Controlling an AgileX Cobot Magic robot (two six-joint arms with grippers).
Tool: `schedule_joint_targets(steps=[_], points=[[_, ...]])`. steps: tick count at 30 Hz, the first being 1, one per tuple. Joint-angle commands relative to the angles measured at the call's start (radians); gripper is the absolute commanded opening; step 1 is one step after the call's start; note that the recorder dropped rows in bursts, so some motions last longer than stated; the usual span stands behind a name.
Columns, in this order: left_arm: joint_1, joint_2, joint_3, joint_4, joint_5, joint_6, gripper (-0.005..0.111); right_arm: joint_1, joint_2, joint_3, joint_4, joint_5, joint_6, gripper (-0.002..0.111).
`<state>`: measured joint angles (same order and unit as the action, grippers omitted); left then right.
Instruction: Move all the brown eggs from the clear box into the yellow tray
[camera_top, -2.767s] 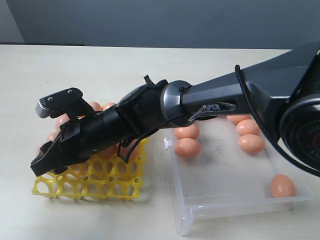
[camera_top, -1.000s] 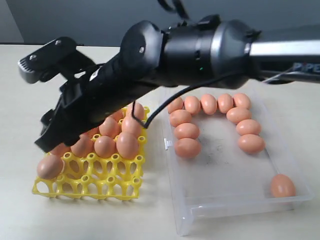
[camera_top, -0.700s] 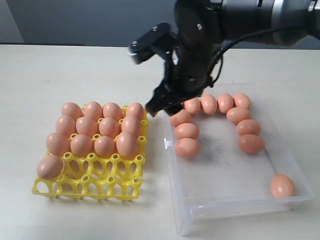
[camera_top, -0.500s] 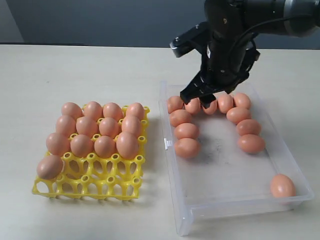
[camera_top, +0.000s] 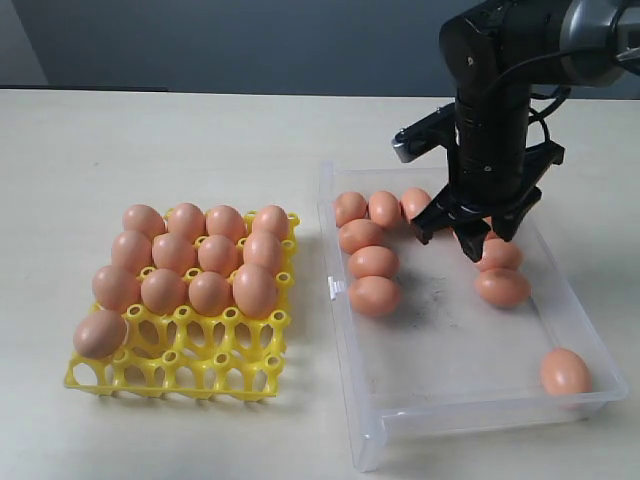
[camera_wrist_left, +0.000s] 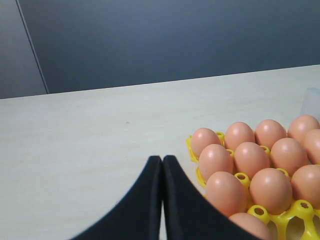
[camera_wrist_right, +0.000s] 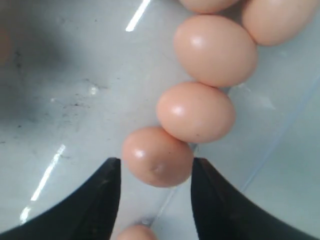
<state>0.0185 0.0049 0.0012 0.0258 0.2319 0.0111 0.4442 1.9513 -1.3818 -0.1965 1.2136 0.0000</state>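
Several brown eggs (camera_top: 210, 292) fill the back rows of the yellow tray (camera_top: 200, 375) on the left. More brown eggs (camera_top: 373, 262) line the back and sides of the clear box (camera_top: 480, 415), and one egg (camera_top: 565, 371) lies alone near its front right corner. My right gripper (camera_top: 462, 238) points straight down into the box's back right. In the right wrist view this gripper (camera_wrist_right: 156, 167) is part open above one brown egg (camera_wrist_right: 157, 156), which rests on the box floor against its neighbour. My left gripper (camera_wrist_left: 161, 160) is shut and empty beside the tray.
A latch tab (camera_top: 337, 288) sticks out of the box wall facing the tray. The tray's front cups (camera_top: 170, 365) hold nothing except one egg (camera_top: 99, 333) at the left. Bare floor (camera_top: 450, 340) fills the box's middle.
My right arm swung from over the tray across to the back right of the box and is still above the eggs. Its jaws narrowed a little.
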Motion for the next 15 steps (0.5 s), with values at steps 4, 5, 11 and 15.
schedule_joint_targets(steps=[4, 5, 11, 15], points=[[-0.011, -0.005, -0.001, 0.001, 0.000, -0.001, 0.000, -0.005, -0.002, 0.131, -0.041, -0.038, -0.015, 0.043], [-0.011, -0.005, -0.001, 0.001, 0.000, -0.001, 0.000, -0.005, -0.002, 0.145, -0.041, -0.061, -0.015, 0.043], [-0.011, -0.005, -0.001, 0.001, 0.000, -0.001, 0.000, -0.005, -0.002, 0.171, -0.039, -0.152, -0.015, 0.043], [-0.011, -0.005, -0.001, 0.001, 0.000, -0.001, 0.000, -0.005, -0.002, 0.171, -0.080, -0.197, -0.015, 0.043]])
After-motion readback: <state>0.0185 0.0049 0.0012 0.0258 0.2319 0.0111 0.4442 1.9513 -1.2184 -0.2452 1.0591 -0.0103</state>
